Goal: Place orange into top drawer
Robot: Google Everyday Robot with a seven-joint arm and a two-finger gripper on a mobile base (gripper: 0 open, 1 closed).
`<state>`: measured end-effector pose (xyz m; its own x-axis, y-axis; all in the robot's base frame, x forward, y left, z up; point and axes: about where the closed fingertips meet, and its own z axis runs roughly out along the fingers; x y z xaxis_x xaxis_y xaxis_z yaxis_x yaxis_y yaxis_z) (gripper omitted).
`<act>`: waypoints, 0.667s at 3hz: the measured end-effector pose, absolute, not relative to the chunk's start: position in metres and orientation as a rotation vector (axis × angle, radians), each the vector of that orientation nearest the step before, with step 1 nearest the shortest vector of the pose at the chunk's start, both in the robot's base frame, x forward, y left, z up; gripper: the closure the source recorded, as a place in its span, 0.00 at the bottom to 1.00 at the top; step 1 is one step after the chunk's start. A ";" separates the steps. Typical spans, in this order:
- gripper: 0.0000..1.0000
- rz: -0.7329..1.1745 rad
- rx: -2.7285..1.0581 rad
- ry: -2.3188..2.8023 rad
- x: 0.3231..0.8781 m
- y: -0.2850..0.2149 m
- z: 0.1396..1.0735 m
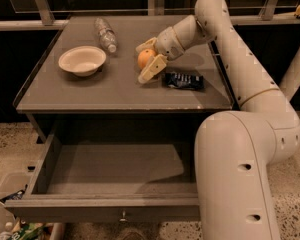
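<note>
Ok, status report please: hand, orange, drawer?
Hand open, straddling orange on tabletop. Orange not lifted. Drawer open, nothing inside. Packet close beside hand.

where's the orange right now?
The orange sits on the tabletop, mid-back in the camera view, between the open fingers of the gripper. The bottle is to its image-left and the dark snack packet just right.
</note>
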<state>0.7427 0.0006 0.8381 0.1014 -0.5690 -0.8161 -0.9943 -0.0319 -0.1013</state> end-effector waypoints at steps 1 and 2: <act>0.41 0.777 -1.687 1.549 0.743 0.001 0.838; 0.65 0.777 -1.687 1.549 0.743 0.001 0.838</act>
